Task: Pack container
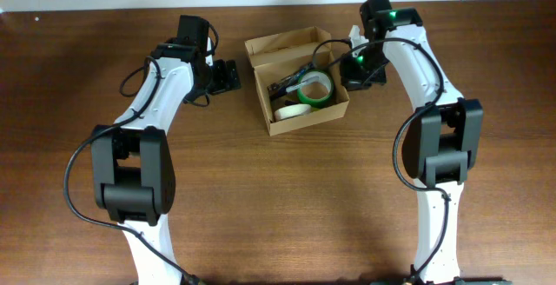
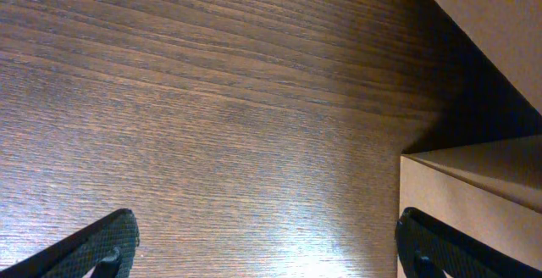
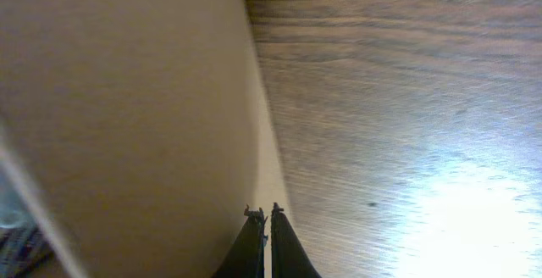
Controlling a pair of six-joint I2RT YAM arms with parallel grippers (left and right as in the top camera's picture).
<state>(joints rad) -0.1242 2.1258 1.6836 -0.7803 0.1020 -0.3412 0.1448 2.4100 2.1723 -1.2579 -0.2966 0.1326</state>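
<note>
No text, label, brand, number or sign can be read in any view: the container [image 1: 308, 122] is plain tan cardboard, the green tape roll [image 1: 314, 89] inside shows no legible print, and the wooden surface [image 1: 261, 198] is unmarked.

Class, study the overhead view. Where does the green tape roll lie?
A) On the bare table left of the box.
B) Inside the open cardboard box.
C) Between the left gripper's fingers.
B: the green tape roll sits inside the open container, next to a white roll.
</note>
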